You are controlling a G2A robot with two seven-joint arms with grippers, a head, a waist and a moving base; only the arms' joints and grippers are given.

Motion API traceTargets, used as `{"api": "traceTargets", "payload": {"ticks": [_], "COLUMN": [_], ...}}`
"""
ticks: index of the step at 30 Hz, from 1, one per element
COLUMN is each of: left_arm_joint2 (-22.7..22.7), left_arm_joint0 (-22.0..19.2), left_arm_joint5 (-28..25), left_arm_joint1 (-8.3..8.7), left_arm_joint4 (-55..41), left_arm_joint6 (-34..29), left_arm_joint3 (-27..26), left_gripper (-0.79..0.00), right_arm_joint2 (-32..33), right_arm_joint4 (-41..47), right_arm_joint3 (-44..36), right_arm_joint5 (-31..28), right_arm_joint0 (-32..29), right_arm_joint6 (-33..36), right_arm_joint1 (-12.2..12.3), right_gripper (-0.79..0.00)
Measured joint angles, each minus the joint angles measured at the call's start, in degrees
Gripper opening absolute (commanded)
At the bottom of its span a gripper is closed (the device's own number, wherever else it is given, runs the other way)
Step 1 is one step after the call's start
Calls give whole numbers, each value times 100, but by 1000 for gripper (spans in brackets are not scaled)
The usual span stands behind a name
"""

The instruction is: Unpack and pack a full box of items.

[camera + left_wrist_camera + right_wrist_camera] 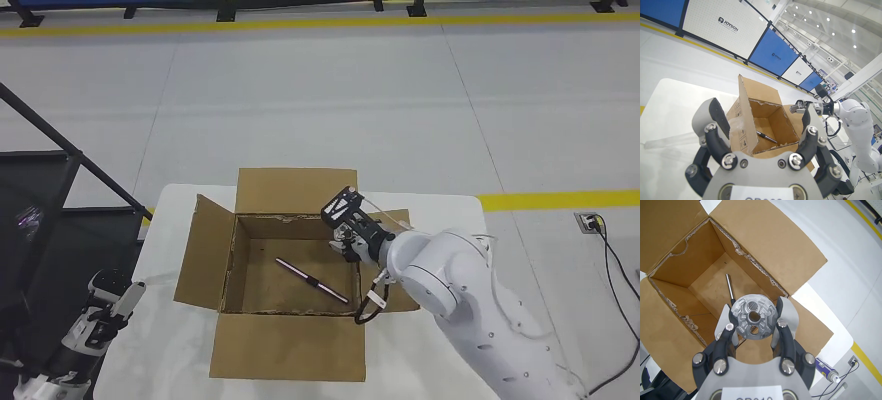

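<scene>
An open cardboard box (290, 345) stands on the white table with its flaps spread. On its floor lies a slim metal rod (312, 280) (729, 286) (766, 136). My right gripper (754, 315) (350, 235) is over the box's right inner side, shut on a round grey cast metal part (754, 320) with holes through it. The same gripper and part (797, 108) appear above the box's far rim in the left wrist view. My left gripper (762, 117) (115, 295) is open with nothing in it, off the table's left edge and facing the box (761, 106).
A spray can (826, 370) stands on the table (836, 317) near the box's right flap, next to a white marker-like stick (838, 389). A socket and cable (590, 222) are on the floor at the right. A black frame (60, 150) stands at the left.
</scene>
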Motion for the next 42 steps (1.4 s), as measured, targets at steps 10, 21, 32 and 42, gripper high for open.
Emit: {"api": "traceTargets", "payload": {"ticks": [10, 21, 32, 42], "left_arm_joint2": [0, 0, 0, 0], "left_arm_joint0": [0, 0, 0, 0], "left_arm_joint5": [0, 0, 0, 0], "left_arm_joint1": [0, 0, 0, 0], "left_arm_joint4": [0, 0, 0, 0], "left_arm_joint6": [0, 0, 0, 0], "left_arm_joint3": [0, 0, 0, 0], "left_gripper": [0, 0, 0, 0], "right_arm_joint2": [-528, -2190, -3143, -3355], "right_arm_joint4": [-5, 691, 1407, 1354], "right_arm_joint3": [555, 3001, 5825, 7115], "right_arm_joint5": [-52, -344, -538, -521], "right_arm_joint0": [241, 1844, 2569, 2682], "right_arm_joint6": [-578, -906, -1425, -2023], "right_arm_joint1": [-159, -986, -2062, -2628], "right_gripper": [-785, -785, -785, -449]}}
